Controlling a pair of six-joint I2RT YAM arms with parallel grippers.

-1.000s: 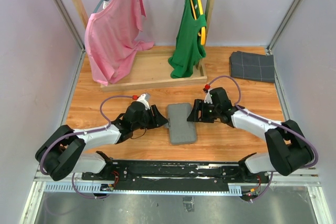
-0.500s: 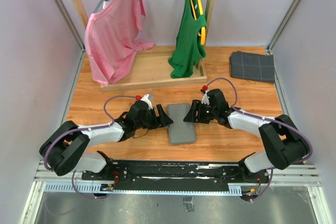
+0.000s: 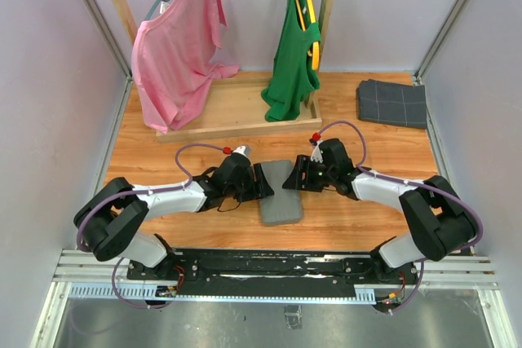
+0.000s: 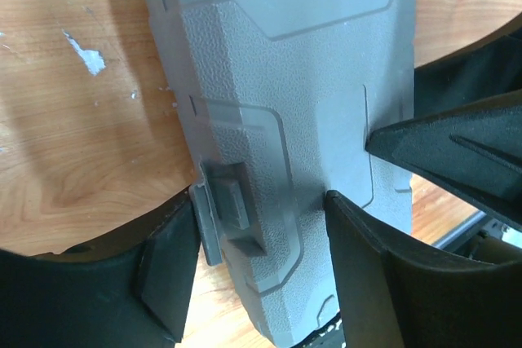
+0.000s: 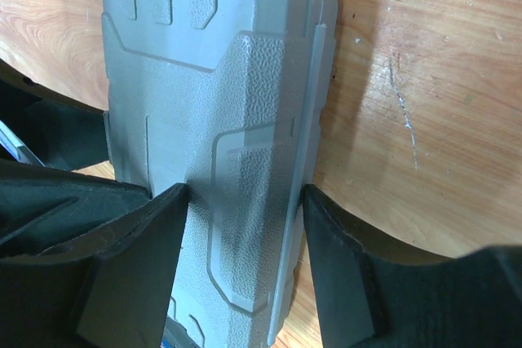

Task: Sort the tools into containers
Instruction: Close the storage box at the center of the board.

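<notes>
The grey tool case [image 3: 281,199] lies closed on the wooden table between both arms. No loose tools show in any view. My left gripper [image 3: 263,184] straddles the case's left edge. In the left wrist view [image 4: 261,201] one finger [image 4: 167,275] sits against the latch and the other [image 4: 383,283] presses on the textured lid [image 4: 285,79]. My right gripper [image 3: 292,178] straddles the right edge. In the right wrist view [image 5: 245,193] one finger [image 5: 130,266] rests on the lid [image 5: 220,79] and the other [image 5: 351,275] touches the side seam.
A wooden clothes rack [image 3: 236,110] stands at the back with a pink shirt [image 3: 175,46] and a green shirt [image 3: 292,71]. A dark grey folded cloth [image 3: 392,103] lies at the back right. Grey walls close in both sides.
Both grippers have moved inward onto the case's two long edges. The case has turned slightly, its near end shifting left.
</notes>
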